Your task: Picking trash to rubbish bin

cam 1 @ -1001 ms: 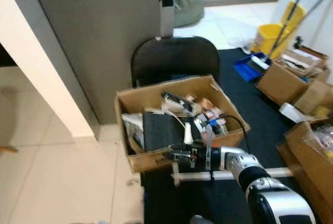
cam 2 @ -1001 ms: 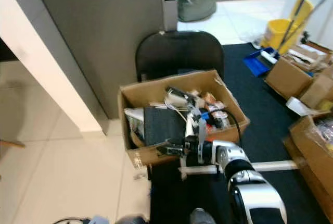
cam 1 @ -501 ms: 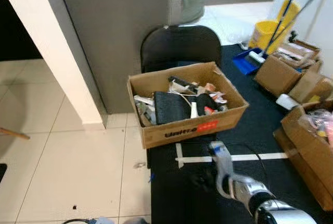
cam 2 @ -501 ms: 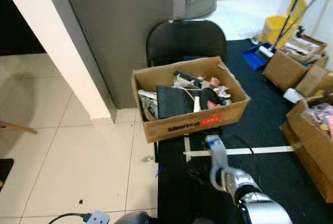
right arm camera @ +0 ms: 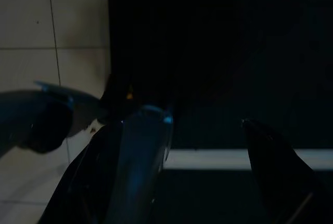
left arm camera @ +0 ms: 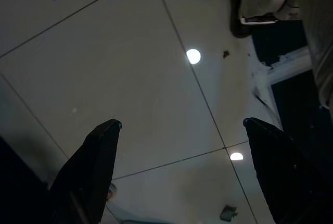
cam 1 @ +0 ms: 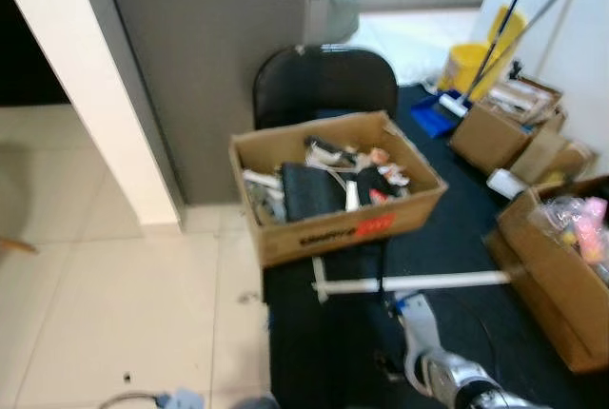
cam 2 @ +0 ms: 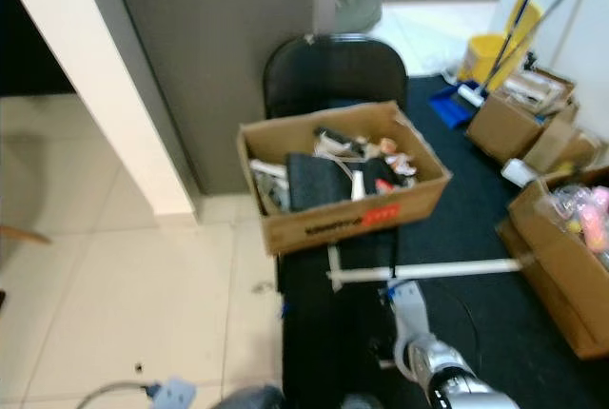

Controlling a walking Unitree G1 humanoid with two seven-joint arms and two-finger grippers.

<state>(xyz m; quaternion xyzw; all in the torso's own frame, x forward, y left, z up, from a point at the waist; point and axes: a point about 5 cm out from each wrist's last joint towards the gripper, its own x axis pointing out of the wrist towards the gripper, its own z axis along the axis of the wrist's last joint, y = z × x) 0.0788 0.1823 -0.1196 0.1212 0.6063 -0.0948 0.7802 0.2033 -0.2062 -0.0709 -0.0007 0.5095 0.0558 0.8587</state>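
Observation:
An open cardboard box (cam 1: 335, 230) full of mixed trash stands on a black chair (cam 1: 324, 81) in the middle of the eye views. My right arm (cam 1: 430, 371) hangs low over the black mat (cam 1: 457, 238) in front of the box. The right gripper (right arm camera: 197, 117) is open, with the dark mat and a white tape strip (right arm camera: 234, 159) between its fingers. The left gripper (left arm camera: 182, 124) is open over pale floor tiles, nothing between its fingers. A small scrap (cam 1: 249, 297) lies on the tiles beside the mat's left edge.
A grey wall (cam 1: 209, 48) and a white pillar (cam 1: 86, 95) rise behind and to the left. On the right are cardboard boxes (cam 1: 561, 276), a yellow mop bucket (cam 1: 466, 65) and a blue dustpan (cam 1: 433, 116). A grey piece and cable (cam 1: 171, 398) of my left arm show at the bottom.
My right arm has dropped from the box's front edge down to just above the mat. The camera has pulled back and shifted; the box itself stays on the chair.

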